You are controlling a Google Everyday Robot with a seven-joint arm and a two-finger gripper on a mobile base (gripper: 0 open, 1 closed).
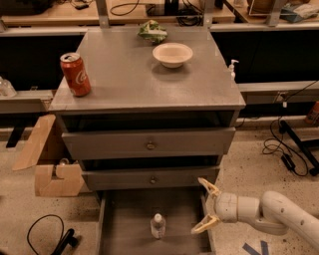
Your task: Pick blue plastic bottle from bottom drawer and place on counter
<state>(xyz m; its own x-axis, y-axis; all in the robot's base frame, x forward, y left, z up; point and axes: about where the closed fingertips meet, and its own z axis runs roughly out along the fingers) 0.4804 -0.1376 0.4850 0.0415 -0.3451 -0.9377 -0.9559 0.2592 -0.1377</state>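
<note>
While the clear bluish plastic bottle (158, 225) stands upright in the wide grey bottom drawer (127, 214), lower centre, the pale two-fingered hand (199, 207) hangs just right of it, jaws spread apart.

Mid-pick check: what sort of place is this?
Probably a lab or workshop: wooden desk behind the drawer cabinet, cords on the floor, a cardboard box beside it. The open gripper hovers beside the blue plastic bottle in the bottom drawer.

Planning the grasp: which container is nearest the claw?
The blue plastic bottle, upright in the bottom drawer, beside the open claw; the red can stands on the counter.
</note>
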